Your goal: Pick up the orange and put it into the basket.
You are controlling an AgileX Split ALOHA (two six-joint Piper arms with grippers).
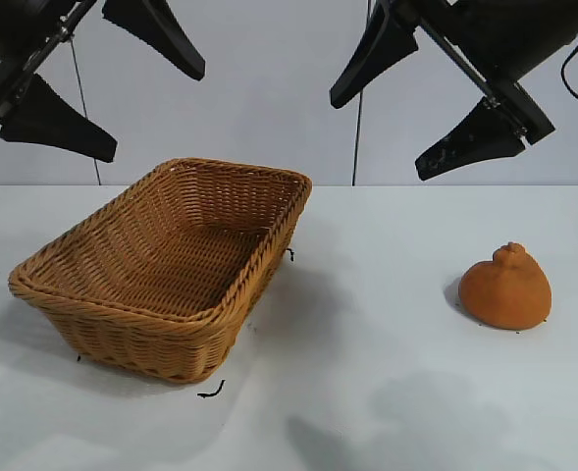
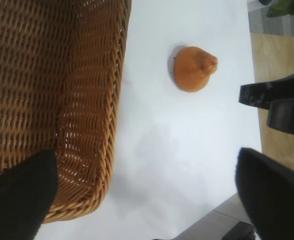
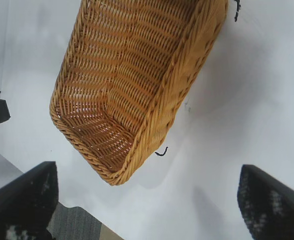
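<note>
The orange (image 1: 505,287) sits on the white table at the right, knob on top; it also shows in the left wrist view (image 2: 193,68). The wicker basket (image 1: 220,309) stands empty at the left and shows in the left wrist view (image 2: 118,75) and the right wrist view (image 3: 181,90). My left gripper (image 1: 102,93) hangs open high above the basket's far left. My right gripper (image 1: 421,123) hangs open high above the table, up and left of the orange. Both are empty. The orange is out of the right wrist view.
Small black marks lie on the table by the basket's front corner (image 1: 210,392) and right side (image 1: 290,255). A grey wall stands behind the table. Floor shows past the table edge in the left wrist view (image 2: 279,60).
</note>
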